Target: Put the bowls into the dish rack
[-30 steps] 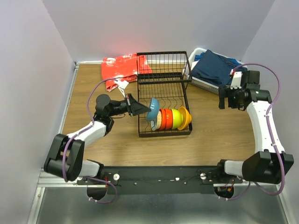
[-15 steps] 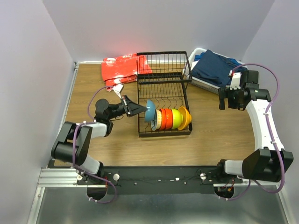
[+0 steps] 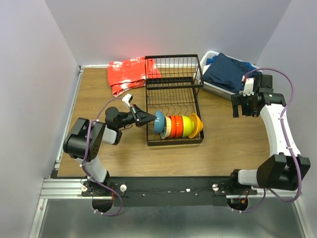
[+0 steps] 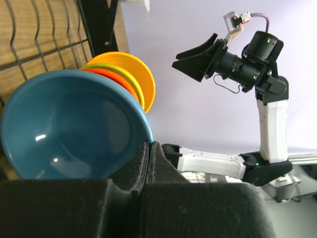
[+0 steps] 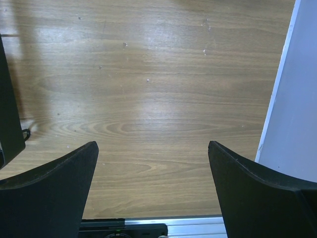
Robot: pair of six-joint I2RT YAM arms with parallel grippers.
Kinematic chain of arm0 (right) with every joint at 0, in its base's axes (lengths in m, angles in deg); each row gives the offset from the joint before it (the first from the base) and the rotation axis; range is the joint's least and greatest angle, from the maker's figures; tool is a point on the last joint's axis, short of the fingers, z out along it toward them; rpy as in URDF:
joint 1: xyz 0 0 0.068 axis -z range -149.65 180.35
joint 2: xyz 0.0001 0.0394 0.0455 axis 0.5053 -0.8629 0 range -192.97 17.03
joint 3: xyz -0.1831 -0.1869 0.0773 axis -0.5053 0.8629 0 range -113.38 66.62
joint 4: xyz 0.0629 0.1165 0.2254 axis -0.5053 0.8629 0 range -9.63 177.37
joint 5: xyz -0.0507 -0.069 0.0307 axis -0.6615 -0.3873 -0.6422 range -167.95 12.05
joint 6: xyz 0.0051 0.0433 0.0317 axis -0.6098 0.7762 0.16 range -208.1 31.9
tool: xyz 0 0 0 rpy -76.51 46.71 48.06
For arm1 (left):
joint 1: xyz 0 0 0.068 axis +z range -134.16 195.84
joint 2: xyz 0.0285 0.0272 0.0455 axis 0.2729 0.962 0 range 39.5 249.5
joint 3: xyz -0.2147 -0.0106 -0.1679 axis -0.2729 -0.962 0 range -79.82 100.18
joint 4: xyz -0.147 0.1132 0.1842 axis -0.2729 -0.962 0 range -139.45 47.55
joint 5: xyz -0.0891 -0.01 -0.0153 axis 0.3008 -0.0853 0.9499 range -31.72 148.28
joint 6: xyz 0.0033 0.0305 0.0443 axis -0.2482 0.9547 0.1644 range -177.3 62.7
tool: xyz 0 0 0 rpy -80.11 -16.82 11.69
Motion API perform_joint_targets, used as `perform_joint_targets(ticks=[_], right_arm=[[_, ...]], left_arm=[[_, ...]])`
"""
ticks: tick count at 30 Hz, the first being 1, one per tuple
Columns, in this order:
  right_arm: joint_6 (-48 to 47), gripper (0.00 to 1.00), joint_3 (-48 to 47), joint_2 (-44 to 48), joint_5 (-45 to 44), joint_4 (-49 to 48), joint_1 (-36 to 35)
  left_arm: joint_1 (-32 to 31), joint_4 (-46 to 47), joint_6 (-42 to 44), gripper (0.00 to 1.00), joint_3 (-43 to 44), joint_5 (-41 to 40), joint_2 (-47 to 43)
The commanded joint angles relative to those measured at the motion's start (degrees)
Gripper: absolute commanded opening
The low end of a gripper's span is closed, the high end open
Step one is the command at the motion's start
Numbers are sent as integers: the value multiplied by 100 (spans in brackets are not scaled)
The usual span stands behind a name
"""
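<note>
Left hand [image 3: 152, 118] lower, tight on bowl [image 3: 159, 124]

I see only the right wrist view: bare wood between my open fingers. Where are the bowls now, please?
Observer: All six bowls stand on edge in one row at the front of the dish rack.
Operator: Does the left arm hold something?
Observer: Yes, the left gripper is shut on the rim of the blue bowl, leftmost in the row.
Operator: What is near my arm?
Observer: A white basket with blue cloth, beyond the right gripper.
</note>
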Motion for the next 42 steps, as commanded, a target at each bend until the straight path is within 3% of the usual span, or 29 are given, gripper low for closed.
perform_joint_targets(ticks=[1,6,13,22,35,42], right_arm=[[-96,100,-162,-177,-153,162,33],[-105,100,-276,-371,-144,171,33],[-122,100,-347,-503,-161,179,33],[-131,100,-268,-520,-161,153,33],[-193,100,-435,-555,-206,267,33],[-228,100,-435,-582,-232,267,33]], left_arm=[[33,1451,-734,0,9,-49,471],[51,2341,-1464,0,79,30,911],[147,2377,-1790,0,317,592,1185],[420,2369,-1571,0,-167,883,543],[245,2377,-1922,0,79,620,560],[411,2369,-1607,0,-52,576,710]])
